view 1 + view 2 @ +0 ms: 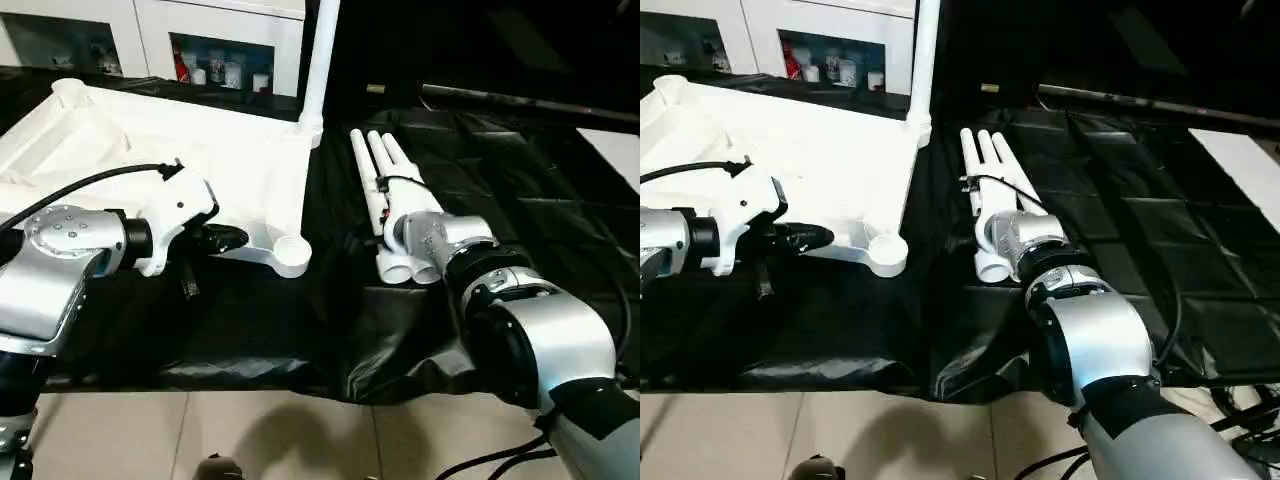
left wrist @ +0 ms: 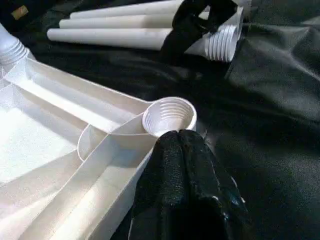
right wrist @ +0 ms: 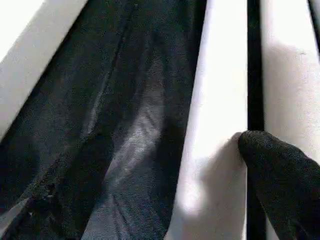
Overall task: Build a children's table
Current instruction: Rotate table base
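Observation:
The white tabletop [image 1: 200,150] lies underside up on the black cloth, its ribs showing. One white leg [image 1: 320,60] stands upright in the far right corner socket. Three more legs [image 1: 385,175] lie side by side on the cloth to the right of the tabletop. My left gripper [image 2: 177,145] is shut and empty, its tip right beside the near right corner socket [image 2: 169,115]. My right gripper [image 2: 200,22] hangs low over the lying legs near their flared ends, open. One of its fingers [image 3: 280,175] rests in the gap between two legs.
A white glass-door cabinet [image 1: 220,50] stands behind the tabletop. The black cloth [image 1: 500,170] stretches to the right, with a dark bar [image 1: 500,97] along the back and a white panel [image 1: 615,150] at the far right. Tiled floor [image 1: 250,430] begins at the cloth's front edge.

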Motion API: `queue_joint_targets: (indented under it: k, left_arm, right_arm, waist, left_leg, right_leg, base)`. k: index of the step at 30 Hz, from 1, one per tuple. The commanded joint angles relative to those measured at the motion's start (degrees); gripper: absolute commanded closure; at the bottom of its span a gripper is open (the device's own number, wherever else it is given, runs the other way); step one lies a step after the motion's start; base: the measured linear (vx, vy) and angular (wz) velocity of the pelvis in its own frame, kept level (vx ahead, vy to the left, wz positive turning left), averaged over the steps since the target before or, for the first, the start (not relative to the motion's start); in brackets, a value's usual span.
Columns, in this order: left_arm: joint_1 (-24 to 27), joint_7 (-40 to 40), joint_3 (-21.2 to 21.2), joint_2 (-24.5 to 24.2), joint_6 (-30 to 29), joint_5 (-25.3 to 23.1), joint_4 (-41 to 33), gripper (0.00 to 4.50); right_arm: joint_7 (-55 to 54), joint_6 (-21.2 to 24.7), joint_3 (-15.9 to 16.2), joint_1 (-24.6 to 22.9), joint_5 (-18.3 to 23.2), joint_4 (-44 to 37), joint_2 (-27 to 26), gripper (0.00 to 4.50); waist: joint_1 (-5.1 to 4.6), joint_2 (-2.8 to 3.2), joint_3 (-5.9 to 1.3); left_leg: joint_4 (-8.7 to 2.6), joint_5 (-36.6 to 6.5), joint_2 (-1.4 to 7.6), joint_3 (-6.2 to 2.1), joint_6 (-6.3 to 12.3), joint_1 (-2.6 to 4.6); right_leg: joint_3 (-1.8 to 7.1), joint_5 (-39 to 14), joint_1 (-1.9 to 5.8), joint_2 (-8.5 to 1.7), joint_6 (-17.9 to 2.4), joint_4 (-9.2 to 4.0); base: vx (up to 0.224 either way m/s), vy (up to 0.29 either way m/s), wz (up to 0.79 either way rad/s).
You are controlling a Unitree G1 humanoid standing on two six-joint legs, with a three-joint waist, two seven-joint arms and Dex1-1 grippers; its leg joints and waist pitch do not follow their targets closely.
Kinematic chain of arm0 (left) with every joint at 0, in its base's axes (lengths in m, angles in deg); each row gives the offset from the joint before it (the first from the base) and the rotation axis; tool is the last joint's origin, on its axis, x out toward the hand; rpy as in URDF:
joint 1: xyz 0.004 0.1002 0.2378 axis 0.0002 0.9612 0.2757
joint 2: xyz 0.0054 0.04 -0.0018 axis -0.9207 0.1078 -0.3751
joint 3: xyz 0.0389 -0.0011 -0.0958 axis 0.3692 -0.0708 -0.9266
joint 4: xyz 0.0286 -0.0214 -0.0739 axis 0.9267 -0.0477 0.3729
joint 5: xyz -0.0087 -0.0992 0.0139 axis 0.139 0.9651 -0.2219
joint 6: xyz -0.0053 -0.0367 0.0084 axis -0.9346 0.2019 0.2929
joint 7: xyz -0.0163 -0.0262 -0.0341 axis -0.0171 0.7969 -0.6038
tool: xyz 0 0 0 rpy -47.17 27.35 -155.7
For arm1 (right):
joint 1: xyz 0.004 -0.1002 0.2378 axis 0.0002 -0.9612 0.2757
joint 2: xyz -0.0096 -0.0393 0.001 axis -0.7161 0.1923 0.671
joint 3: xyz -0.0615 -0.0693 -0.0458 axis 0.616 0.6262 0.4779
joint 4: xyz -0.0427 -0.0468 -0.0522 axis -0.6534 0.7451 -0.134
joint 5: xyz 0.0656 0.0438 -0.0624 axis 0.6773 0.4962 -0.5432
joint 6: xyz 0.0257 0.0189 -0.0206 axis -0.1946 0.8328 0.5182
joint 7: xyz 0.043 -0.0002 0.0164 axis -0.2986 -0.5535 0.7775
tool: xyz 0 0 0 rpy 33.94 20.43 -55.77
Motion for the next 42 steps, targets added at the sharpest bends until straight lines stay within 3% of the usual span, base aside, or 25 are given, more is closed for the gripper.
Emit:
queue_joint_targets:
  k: [1,2,3,5,11,12,15,18,27,28,29,37,38,41,42]
  left_arm:
    - [0.5,-0.1,-0.7,-0.5,-0.9,0.4,-1.5,4.5]
    - [0.6,-0.1,-0.6,-0.5,-0.9,0.4,-1.6,4.5]
    - [1.1,-0.2,-0.6,-0.9,-1.1,0.5,-2.4,4.5]
    - [1.3,-0.3,-0.6,-1.0,-1.3,0.7,-2.8,4.5]
    - [2.6,-0.2,-0.5,-1.6,-2.4,1.5,-5.0,4.5]
    - [2.8,0.4,-0.4,-1.8,-2.7,2.0,-5.5,4.5]
    - [2.9,0.8,-0.3,-2.1,-3.3,2.5,-6.0,4.5]
    - [3.1,1.5,-0.2,-2.6,-3.9,3.1,-6.9,4.5]
    - [1.9,0.6,-0.3,-2.7,-4.4,3.5,-6.9,4.5]
    - [1.4,-0.4,-0.3,-2.3,-4.1,3.1,-6.1,4.5]
    - [1.0,-0.9,-0.4,-2.0,-4.2,3.0,-5.6,4.29]
    - [-3.4,-9.2,-3.2,4.5,-8.6,3.7,0.2,3.71]
    - [-4.1,-10.9,-3.5,5.8,-8.8,3.6,1.3,3.65]
    - [-5.9,-14.6,-4.2,9.0,-8.6,3.7,4.3,3.38]
    - [-6.7,-16.1,-4.6,10.4,-8.6,3.9,5.5,3.28]
  right_arm:
    - [0.1,1.2,-0.8,0.1,0.4,0.6,0.3,0.02]
    - [-0.3,1.1,-0.8,0.0,0.3,0.6,0.3,0.02]
    - [-0.6,1.2,-1.1,-0.2,0.2,0.8,0.4,0.02]
    - [-0.8,1.4,-1.1,-0.4,0.2,0.8,0.4,0.02]
    - [-0.4,3.8,-0.8,-1.5,-0.8,1.4,0.6,0.02]
    - [-0.6,4.4,-1.2,-2.0,-0.8,1.5,0.7,0.31]
    - [-0.8,5.1,-1.8,-2.4,-0.5,1.6,0.8,0.42]
    - [-1.0,6.0,-3.3,-2.7,0.5,1.6,1.0,0.85]
    - [-1.7,6.5,-6.0,-3.1,2.0,1.5,1.8,1.43]
    - [-2.0,6.3,-6.9,-3.0,2.5,1.4,1.9,1.43]
    - [-2.4,6.0,-7.4,-2.9,2.7,1.3,1.9,1.75]
    - [-4.1,3.1,-10.6,-2.8,5.2,0.8,2.2,2.21]
    - [-3.7,2.2,-10.9,-2.8,5.4,0.6,2.1,2.31]
    - [-2.1,-0.6,-11.8,-2.8,6.0,-0.1,1.7,2.57]
    - [-1.4,-1.0,-12.0,-2.6,6.2,-0.3,1.5,2.6]
  waist:
    - [-0.11,1.65,-4.37]
    - [-0.11,1.61,-4.35]
    - [-0.13,1.16,-4.34]
    - [-0.13,1.32,-4.33]
    - [-0.23,0.98,-4.33]
    - [-0.27,0.86,-4.33]
    - [-0.24,0.69,-4.23]
    - [-0.33,0.65,-4.16]
    - [-0.34,0.47,-4.14]
    - [-0.39,0.38,-4.13]
    - [-0.38,0.36,-4.12]
    - [-0.48,0.25,-4.23]
    - [-0.53,0.5,-4.26]
    - [-0.39,0.38,-4.51]
    - [-0.37,0.83,-4.66]
  left_leg:
    - [-3.03,-9.8,-0.35,0.54,-5.24,0.91]
    - [-3.04,-10.2,-0.35,0.54,-5.29,0.89]
    - [-3.05,-10.2,-0.31,0.57,-5.24,0.89]
    - [-3.05,-10.1,-0.3,0.52,-5.24,0.85]
    - [-3.0,-9.6,-0.32,0.54,-5.35,0.86]
    - [-2.98,-9.7,-0.32,0.58,-5.36,0.87]
    - [-2.99,-10.3,-0.35,0.57,-5.53,0.83]
    - [-3.03,-11.6,-0.29,0.5,-5.84,0.9]
    - [-2.97,-13.4,-0.28,0.42,-6.3,0.91]
    - [-2.94,-13.8,-0.28,0.42,-6.37,0.94]
    - [-2.92,-13.9,-0.32,0.41,-6.34,0.95]
    - [-2.65,-14.6,-0.36,0.35,-6.46,0.88]
    - [-2.6,-14.4,-0.39,0.39,-6.39,0.86]
    - [-2.46,-12.6,-0.37,0.49,-5.9,0.74]
    - [-2.43,-11.9,-0.37,0.41,-5.8,0.73]
  right_leg:
    - [2.72,-1.4,2.8,-3.8,-8.5,-3.05]
    - [2.74,-2.1,2.79,-3.86,-8.4,-3.13]
    - [2.72,-2.3,2.8,-3.88,-8.4,-3.18]
    - [2.73,-2.7,2.77,-3.94,-8.2,-3.11]
    - [2.71,-2.1,2.75,-3.85,-8.1,-3.07]
    - [2.72,-2.2,2.72,-3.84,-8.2,-3.08]
    - [2.72,-3.8,2.69,-3.88,-8.0,-3.16]
    - [2.74,-6.0,2.57,-3.94,-7.5,-3.32]
    - [2.73,-8.4,2.27,-3.94,-7.0,-3.49]
    - [2.72,-8.9,2.21,-3.91,-6.9,-3.51]
    - [2.71,-9.2,2.17,-3.9,-6.9,-3.54]
    - [2.68,-11.1,2.07,-3.92,-6.5,-3.62]
    - [2.73,-10.5,2.06,-3.9,-6.6,-3.57]
    - [2.74,-7.1,2.31,-3.8,-7.0,-3.37]
    - [2.69,-5.5,2.39,-3.76,-7.2,-3.11]
  base:
    - [0.0,0.0,0.0]
    - [0.0,0.0,0.0]
    - [0.0,0.0,0.0]
    - [0.0,0.0,0.0]
    - [0.0,0.0,0.0]
    - [0.0,0.0,0.0]
    - [0.0,0.0,0.0]
    - [0.0,0.0,0.0]
    - [0.0,0.0,0.0]
    - [0.0,0.0,0.0]
    - [0.0,0.0,0.0]
    - [0.0,0.0,0.0]
    - [0.0,0.0,0.0]
    - [0.0,0.0,0.0]
    - [0.0,0.0,0.0]
